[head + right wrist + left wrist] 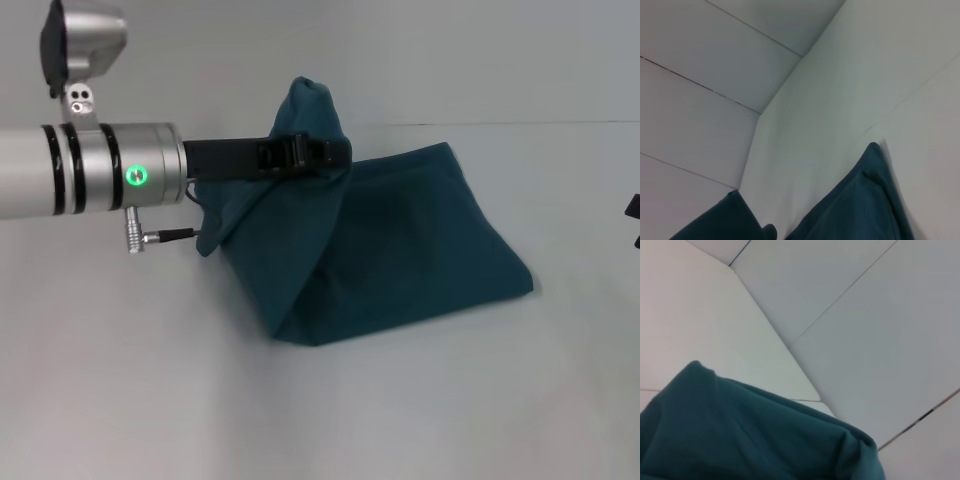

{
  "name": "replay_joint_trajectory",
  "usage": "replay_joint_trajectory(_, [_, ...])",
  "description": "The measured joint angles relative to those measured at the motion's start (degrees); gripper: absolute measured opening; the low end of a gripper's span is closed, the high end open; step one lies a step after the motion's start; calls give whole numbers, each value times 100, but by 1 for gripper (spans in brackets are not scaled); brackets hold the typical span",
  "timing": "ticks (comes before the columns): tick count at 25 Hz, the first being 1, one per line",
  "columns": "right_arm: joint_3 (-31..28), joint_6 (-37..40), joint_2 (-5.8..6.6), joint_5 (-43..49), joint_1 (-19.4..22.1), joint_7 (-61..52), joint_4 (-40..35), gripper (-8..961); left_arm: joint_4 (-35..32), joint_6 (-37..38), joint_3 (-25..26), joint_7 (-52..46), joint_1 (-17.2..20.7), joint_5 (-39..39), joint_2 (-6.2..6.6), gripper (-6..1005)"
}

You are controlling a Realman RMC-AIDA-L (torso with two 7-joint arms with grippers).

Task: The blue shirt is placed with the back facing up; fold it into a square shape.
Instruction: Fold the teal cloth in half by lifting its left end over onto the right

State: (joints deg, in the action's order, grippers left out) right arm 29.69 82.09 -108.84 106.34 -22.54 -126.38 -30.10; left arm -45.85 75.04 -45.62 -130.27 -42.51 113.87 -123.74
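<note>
Left arm [90, 180] nearest camera, silver, green light lit, reaching across from left. Left gripper [325, 152] pinched on raised edge of blue shirt [400, 240], lifting it into peak. Rest of shirt lies partly folded on white table [150, 400], toward centre-right. Judged step: carrying lifted side over for fold. Next move calls for lowering edge flush onto far side, then release. Right gripper barely visible at right edge; open.

A plain white table [150, 400] meets pale grey panelled walls [880, 340] with thin seams.
</note>
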Motion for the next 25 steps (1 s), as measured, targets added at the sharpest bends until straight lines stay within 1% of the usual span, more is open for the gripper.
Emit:
replay_joint_trajectory(6, [9,-10,-7,0,7,51,55,819,3,15,-31,36,-18,-16,1,38])
replay_joint_trajectory(8, [12,-18,-6,0,4,62,58,819,5,50,-174,155,-48,-66,-7,38])
replay_joint_trajectory(12, [43,-27,-5,0,-7,68,59,819,75,-5,-746,611,-89,-365,-33,38])
replay_joint_trajectory(15, [48,-46,-5,0,-8,71,99,819,244,-221,-1121,843,-142,-540,-42,39])
replay_joint_trajectory(23, [63,-92,-5,0,-20,84,127,819,771,-1430,-2237,1085,-392,-794,-68,39])
replay_joint_trajectory(25, [64,-95,-5,0,-21,85,127,819,824,-1621,-2485,1193,-409,-866,-72,39])
